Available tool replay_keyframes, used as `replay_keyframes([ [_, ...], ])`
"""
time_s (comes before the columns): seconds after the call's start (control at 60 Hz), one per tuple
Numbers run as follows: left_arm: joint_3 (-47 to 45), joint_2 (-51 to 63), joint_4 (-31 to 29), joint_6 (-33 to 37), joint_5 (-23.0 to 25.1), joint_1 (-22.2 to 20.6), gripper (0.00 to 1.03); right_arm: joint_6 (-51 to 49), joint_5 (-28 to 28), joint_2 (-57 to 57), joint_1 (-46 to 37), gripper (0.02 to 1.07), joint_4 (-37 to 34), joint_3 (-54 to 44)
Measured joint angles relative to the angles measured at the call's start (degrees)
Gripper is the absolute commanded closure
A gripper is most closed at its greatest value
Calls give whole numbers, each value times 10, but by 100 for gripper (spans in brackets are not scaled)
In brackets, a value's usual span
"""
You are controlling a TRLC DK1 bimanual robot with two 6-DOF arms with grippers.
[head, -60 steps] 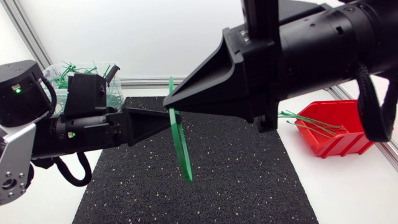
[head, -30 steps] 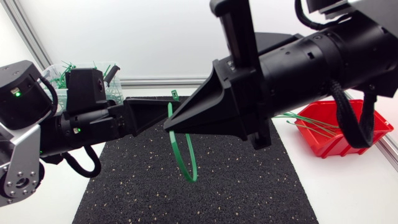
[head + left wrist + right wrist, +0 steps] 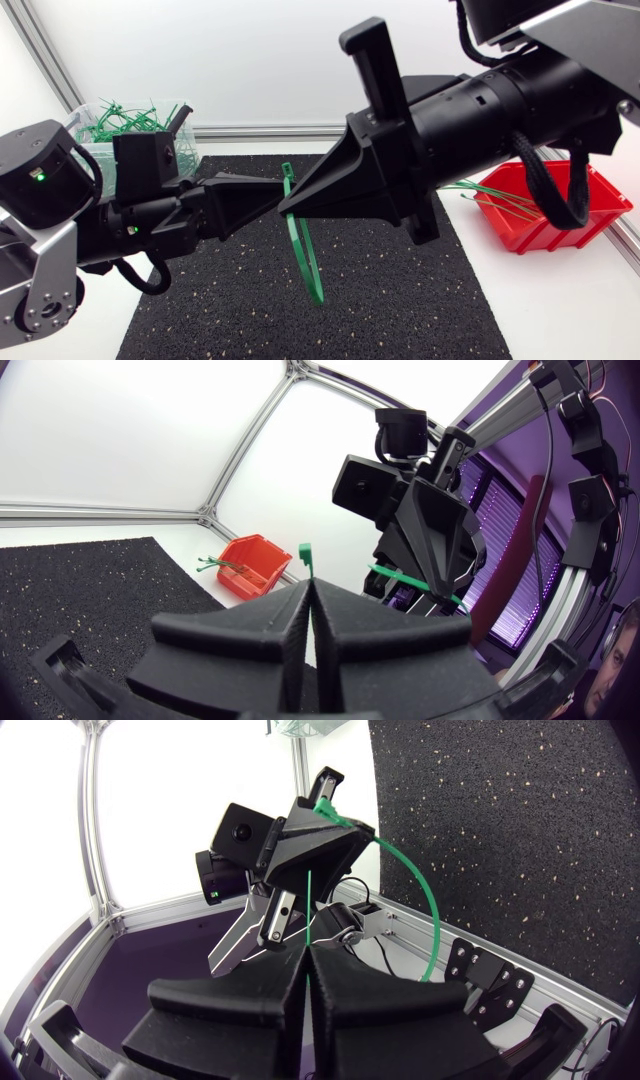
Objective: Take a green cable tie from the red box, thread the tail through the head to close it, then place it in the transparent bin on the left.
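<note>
the green cable tie (image 3: 289, 183) looks smooth, glossy plastic, the black mat (image 3: 400, 300) rough and speckled, the red box (image 3: 560, 228) shiny plastic, the counter (image 3: 560, 315) smooth matt white.

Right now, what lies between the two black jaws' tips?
Only the green plastic cable tie, bent into a loop hanging over the black speckled mat; both jaws pinch it. The head view shows it.

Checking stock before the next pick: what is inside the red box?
A few loose green cable ties lie in the red box, ends poking over its rim. The right arm covers the box's back part, so anything there is hidden.
</note>
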Motion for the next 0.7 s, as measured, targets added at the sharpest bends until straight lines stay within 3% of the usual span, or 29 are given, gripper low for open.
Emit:
replay_keyframes([
  [0.7, -16, -30, 9, 11, -11, -12, 100, 0, -17, 18, -7, 101, -4, 0],
])
